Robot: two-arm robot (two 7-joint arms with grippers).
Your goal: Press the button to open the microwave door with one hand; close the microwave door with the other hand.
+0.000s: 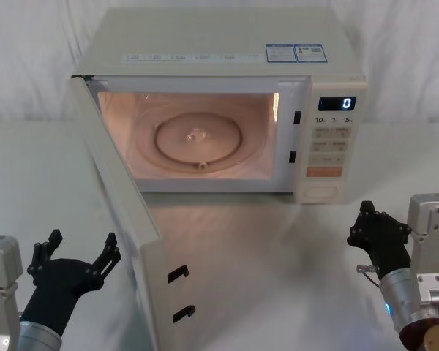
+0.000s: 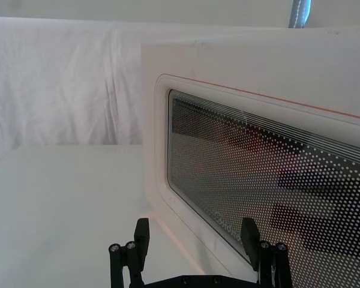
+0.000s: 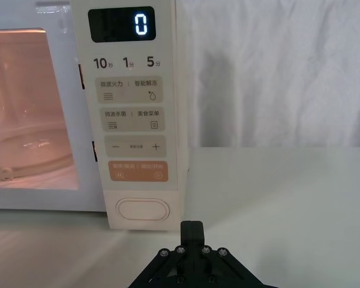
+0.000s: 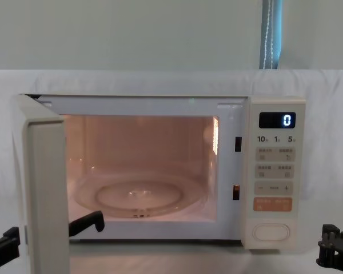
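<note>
1. Microwave door (image 1: 124, 212) stands swung wide open on its left hinge, reaching toward the robot at about 7 o'clock from the lit cavity (image 1: 197, 139).
2. Left gripper (image 1: 77, 257) hovers low at 8 o'clock, fingers spread, just beside the door's windowed outer face (image 2: 270, 180).
3. Right gripper (image 1: 372, 228) sits at 4 o'clock, fingers pressed together, near the oval button (image 3: 143, 210) but apart from it.
4. The display (image 3: 121, 24) reads 0.
</note>
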